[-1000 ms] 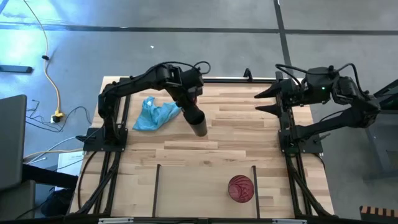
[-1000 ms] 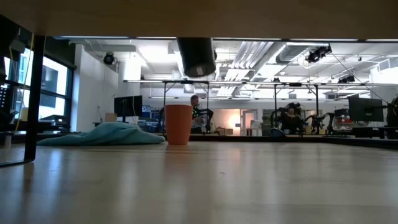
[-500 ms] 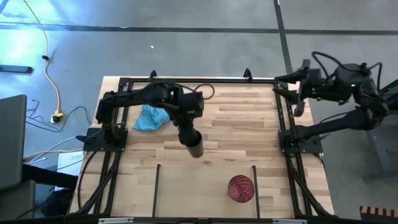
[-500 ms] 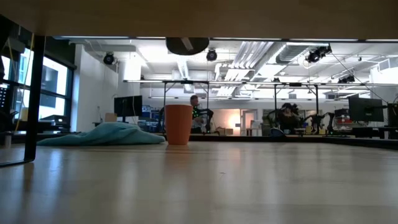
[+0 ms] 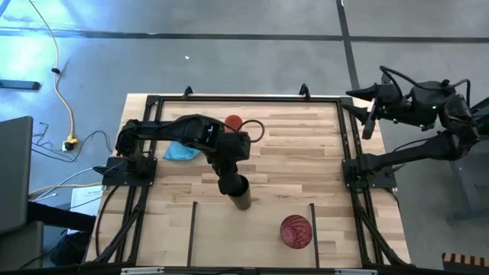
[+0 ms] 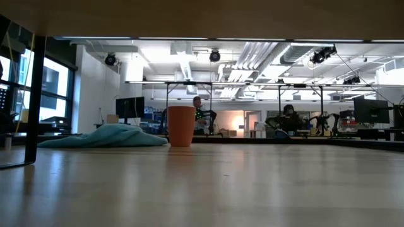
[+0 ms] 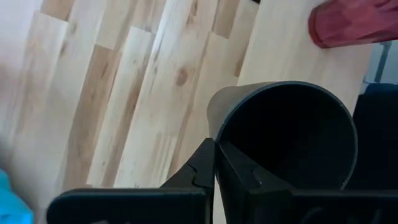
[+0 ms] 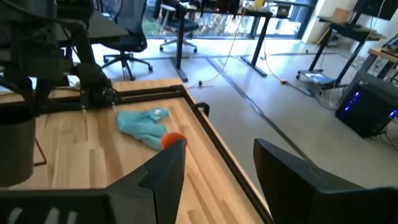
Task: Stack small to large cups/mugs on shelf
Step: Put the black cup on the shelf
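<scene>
Since a second ago the left gripper [image 5: 231, 182] has carried the black cup [image 5: 241, 199] from beside the light-blue cloth [image 5: 182, 150] down the surface [image 5: 306, 160] toward the shelf [image 5: 252, 229], uncovering the orange cup [image 5: 233, 122], while the right gripper [image 5: 365, 107] has pulled back off the surface's far right corner. In the left wrist view the left fingers [image 7: 214, 163] are pinched together on the rim of the black cup, which hangs tipped with its mouth toward the camera. The right fingers [image 8: 161, 174] stand wide apart with nothing between them.

Relative to the black cup, the red-pink cup [image 5: 296, 231] lies on the shelf to the right, between the two thin black bars [image 5: 312, 224]. The orange cup stands upright well behind it, just beside the cloth.

From the low view the pale wooden surface runs back to the cloth and orange cup. Beyond them lies a bright open workshop with desks, monitors, ceiling ducts and a person [image 6: 199, 112] seated far behind the orange cup.
</scene>
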### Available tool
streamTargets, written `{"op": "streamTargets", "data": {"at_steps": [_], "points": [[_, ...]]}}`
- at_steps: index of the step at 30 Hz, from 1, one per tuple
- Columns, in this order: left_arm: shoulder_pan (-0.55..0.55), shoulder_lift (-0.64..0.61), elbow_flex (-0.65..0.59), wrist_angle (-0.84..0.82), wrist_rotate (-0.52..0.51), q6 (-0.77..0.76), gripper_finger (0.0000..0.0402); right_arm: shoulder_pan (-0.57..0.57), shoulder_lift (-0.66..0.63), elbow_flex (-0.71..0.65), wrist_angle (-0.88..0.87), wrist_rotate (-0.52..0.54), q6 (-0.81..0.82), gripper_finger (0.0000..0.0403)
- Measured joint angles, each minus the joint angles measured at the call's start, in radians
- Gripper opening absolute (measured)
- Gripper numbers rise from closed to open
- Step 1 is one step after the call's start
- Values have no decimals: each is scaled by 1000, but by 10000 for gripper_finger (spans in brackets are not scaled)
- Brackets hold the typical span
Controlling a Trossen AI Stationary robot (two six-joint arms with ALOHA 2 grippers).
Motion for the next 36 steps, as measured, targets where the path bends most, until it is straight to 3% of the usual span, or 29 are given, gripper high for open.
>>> {"op": "streamTargets", "data": {"at_steps": [7,16,36], "points": [[-32,0,2,29,8,-42,0,0,-1,0,-32,20,28,184],[-80,1,175,2,-52,-100,0,0,-1,0,-48,37,30,184],[-163,33,175,66,-23,-111,0,0,-1,0,-77,37,87,184]]}}
